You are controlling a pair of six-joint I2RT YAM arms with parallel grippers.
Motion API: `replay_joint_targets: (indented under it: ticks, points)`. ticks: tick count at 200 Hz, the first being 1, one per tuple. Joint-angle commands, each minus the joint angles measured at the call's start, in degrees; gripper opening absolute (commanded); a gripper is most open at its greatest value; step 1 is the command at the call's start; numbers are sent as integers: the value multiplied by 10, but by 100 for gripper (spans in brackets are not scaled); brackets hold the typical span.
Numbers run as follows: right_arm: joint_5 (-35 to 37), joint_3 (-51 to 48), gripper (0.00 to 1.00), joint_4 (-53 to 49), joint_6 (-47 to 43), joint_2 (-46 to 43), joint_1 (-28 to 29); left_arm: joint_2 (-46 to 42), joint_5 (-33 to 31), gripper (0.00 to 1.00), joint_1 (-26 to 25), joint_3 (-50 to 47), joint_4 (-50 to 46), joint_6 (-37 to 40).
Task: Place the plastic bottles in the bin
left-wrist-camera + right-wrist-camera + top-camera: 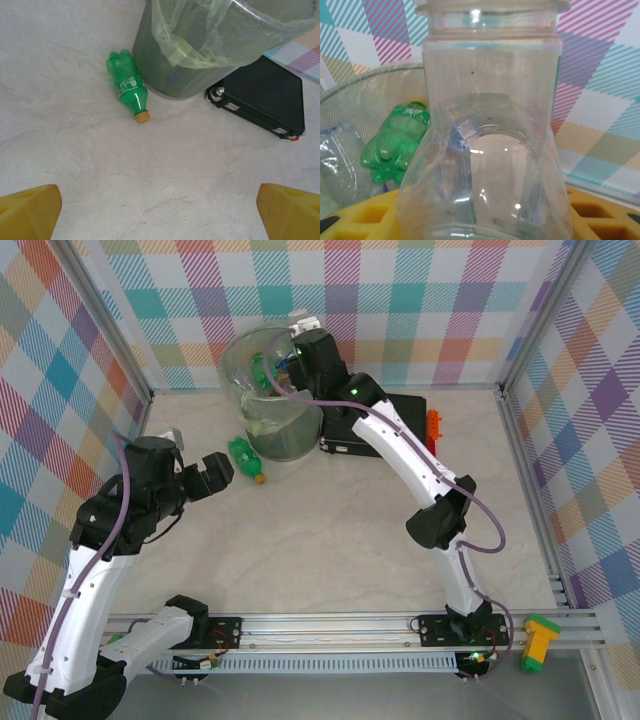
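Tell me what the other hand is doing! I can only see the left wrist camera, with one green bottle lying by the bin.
Observer: The right hand grips a clear bottle above the bin.
Operator: Is anything in the bin already?
Observer: Yes, a second green bottle lies inside, next to a second clear bottle.
Operator: What's down by the robot's feet?
Observer: A yellow and green block sits at the near right corner, beside the right arm's base.
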Motion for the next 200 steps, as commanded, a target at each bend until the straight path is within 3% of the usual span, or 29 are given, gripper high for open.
replay_joint_targets:
  ticks: [1, 61, 165, 178, 200]
  points:
    - [16, 29, 52, 98, -65, 11, 4, 6, 11, 100, -5, 24, -18, 5]
    - [9, 70, 51, 185, -127, 76, 0, 15, 10, 100, -9, 38, -19, 3]
    - [2, 73, 51, 161, -95, 105, -25, 12, 8, 100, -9, 36, -4, 0]
    - [1, 72, 55, 156, -96, 106, -26, 13, 6, 100, -9, 37, -3, 0]
    - [1, 72, 74, 150, -97, 106, -27, 14, 4, 99, -9, 39, -3, 1]
